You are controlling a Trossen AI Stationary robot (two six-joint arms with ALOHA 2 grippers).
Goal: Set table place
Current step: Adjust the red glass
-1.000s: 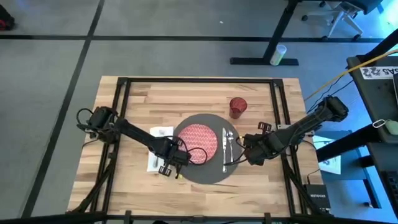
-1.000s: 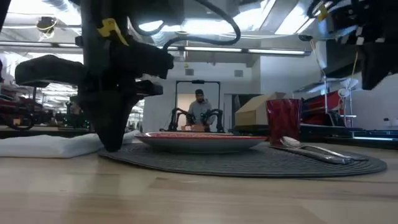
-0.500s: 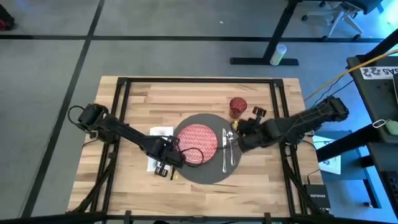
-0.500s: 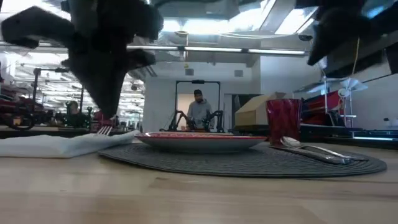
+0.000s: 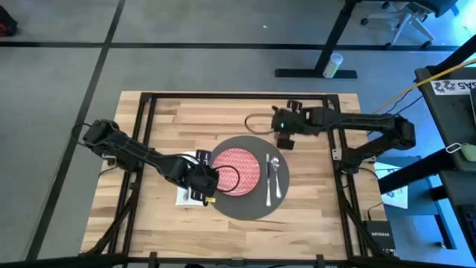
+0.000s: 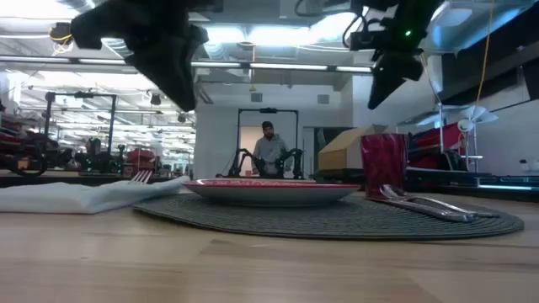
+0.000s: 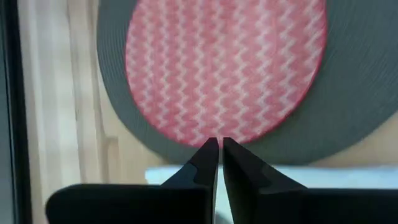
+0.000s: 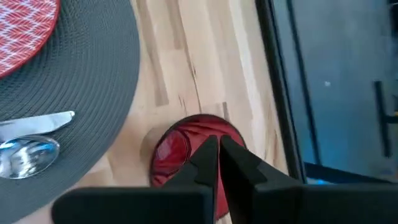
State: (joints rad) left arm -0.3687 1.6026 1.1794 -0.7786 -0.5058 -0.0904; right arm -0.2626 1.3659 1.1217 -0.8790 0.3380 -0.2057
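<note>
Left gripper (image 7: 218, 147), fingers together w/ nothing between, hangs over white napkin (image 7: 323, 176); red plate (image 7: 225, 65) on grey mat (image 7: 348, 106) lies just past fingertips. Right gripper (image 8: 217, 144), fingers together, empty, sits directly above red cup (image 8: 180, 146); knife (image 8: 38, 122) & spoon (image 8: 26, 152) lie beside on mat.

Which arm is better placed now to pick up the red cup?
The right. Its gripper hangs directly above the red cup, fingers shut. The left gripper is across the mat, over the napkin, also shut.
</note>
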